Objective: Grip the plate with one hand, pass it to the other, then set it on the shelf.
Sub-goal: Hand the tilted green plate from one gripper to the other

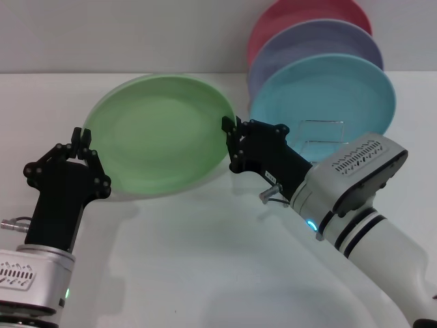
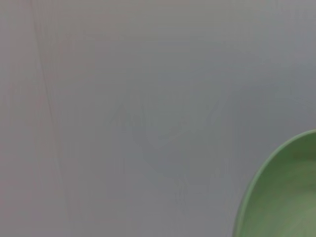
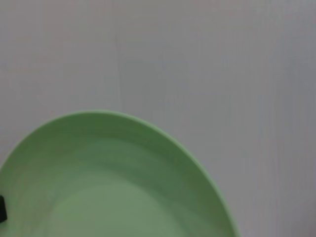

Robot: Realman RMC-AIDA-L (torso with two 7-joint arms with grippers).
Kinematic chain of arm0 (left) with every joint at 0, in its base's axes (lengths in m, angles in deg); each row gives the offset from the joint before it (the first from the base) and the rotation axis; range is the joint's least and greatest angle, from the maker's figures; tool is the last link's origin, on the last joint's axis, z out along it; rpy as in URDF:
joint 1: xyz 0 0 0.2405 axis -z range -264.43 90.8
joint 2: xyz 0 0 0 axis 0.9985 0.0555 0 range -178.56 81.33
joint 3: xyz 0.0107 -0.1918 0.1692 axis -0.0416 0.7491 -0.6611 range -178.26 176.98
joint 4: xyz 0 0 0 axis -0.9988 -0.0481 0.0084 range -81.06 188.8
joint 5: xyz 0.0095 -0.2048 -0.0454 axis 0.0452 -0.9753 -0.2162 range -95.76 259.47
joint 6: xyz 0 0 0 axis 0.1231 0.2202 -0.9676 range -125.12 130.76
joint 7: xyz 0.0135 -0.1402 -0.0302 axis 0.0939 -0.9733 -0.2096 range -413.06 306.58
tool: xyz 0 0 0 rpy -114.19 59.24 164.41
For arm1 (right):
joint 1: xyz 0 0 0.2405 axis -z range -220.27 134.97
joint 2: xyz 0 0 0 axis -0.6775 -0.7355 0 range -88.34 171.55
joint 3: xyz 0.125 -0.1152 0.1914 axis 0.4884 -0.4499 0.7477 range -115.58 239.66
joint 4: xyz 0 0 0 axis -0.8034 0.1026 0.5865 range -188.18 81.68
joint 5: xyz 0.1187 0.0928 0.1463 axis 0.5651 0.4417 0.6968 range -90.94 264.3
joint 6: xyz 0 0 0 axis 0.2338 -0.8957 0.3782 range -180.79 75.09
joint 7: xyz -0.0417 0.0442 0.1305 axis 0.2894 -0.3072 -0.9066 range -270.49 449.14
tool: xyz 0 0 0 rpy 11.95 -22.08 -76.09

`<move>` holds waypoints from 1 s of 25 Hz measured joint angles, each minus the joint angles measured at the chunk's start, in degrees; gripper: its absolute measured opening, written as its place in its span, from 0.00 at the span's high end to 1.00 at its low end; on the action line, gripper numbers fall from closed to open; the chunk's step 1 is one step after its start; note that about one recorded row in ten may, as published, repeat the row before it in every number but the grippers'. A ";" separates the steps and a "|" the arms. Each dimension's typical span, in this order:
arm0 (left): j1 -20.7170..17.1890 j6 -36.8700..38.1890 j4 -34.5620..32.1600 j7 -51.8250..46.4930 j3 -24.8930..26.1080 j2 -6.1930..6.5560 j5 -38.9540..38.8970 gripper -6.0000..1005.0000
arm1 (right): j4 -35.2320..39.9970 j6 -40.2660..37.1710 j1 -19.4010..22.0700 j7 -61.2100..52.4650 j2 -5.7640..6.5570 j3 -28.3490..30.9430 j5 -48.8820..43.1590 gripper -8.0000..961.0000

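Both grippers pinch the plate (image 1: pixel 160 133): left gripper (image 1: pixel 85 141) at nine o'clock, right gripper (image 1: pixel 231 134) at three.

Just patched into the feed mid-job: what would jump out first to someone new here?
The light-green plate held up between both arms: the left end effector at its left rim, the right end effector at its right rim. Behind, on the right, a turquoise plate, a lavender plate and a pink-red plate stand upright in a row.

Shelf (image 1: pixel 321 130) mostly hidden behind turquoise plate (image 1: pixel 328 96); green plate (image 3: pixel 118 187) cut off in wrist views.
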 joint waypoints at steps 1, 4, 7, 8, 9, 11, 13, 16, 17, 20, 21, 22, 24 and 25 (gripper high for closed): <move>0.00 0.00 0.00 0.00 -0.01 0.00 0.00 0.87 | 0.00 0.00 -0.02 0.00 0.00 0.02 0.00 0.96; 0.00 0.01 0.01 0.00 -0.12 0.00 0.10 0.87 | 0.01 0.00 -0.07 0.00 0.00 0.32 0.00 0.96; 0.00 0.02 0.01 0.00 -0.38 0.00 0.24 0.87 | 0.01 0.00 0.04 0.00 0.00 0.79 0.00 0.96; 0.00 0.02 -0.01 0.00 -0.48 0.00 0.27 0.87 | 0.01 0.00 0.06 0.00 0.00 0.83 0.00 0.96; 0.00 0.03 -0.08 0.00 -0.57 0.00 0.31 0.87 | 0.01 0.00 0.06 0.00 0.00 0.86 0.00 0.96; 0.02 0.05 -0.25 0.00 -0.74 0.00 0.37 0.87 | 0.01 0.00 0.06 0.00 0.00 0.92 0.00 0.96; 0.06 0.06 -0.40 0.00 -0.82 0.00 0.50 0.86 | 0.01 0.00 0.06 0.00 0.00 1.02 0.00 0.96; 0.08 0.08 -0.50 -0.17 -0.78 0.06 0.54 0.86 | 0.01 0.00 0.04 0.00 0.00 1.42 0.00 0.96; 0.09 0.08 -0.53 -0.27 -0.66 0.11 0.54 0.86 | 0.00 0.00 0.01 0.00 0.00 1.46 0.00 0.96; 0.09 0.08 -0.58 -0.52 -0.40 0.22 0.54 0.84 | 0.00 0.04 -0.05 0.00 0.00 1.50 0.00 0.96; 0.09 0.09 -0.59 -0.55 -0.37 0.27 0.54 0.81 | 0.00 0.09 -0.08 0.00 0.00 1.53 0.00 0.96; 0.09 0.13 -0.60 -0.57 -0.33 0.31 0.54 0.78 | 0.00 0.28 -0.11 0.00 0.00 1.62 0.00 0.96; -0.03 0.73 -0.61 -0.64 -0.25 0.37 0.48 0.73 | 0.00 0.54 -0.18 0.00 -0.03 1.89 0.00 0.96; -0.26 2.04 -0.61 -0.87 -0.01 0.45 0.33 0.70 | 0.00 0.67 -0.22 0.00 -0.07 2.18 0.00 0.96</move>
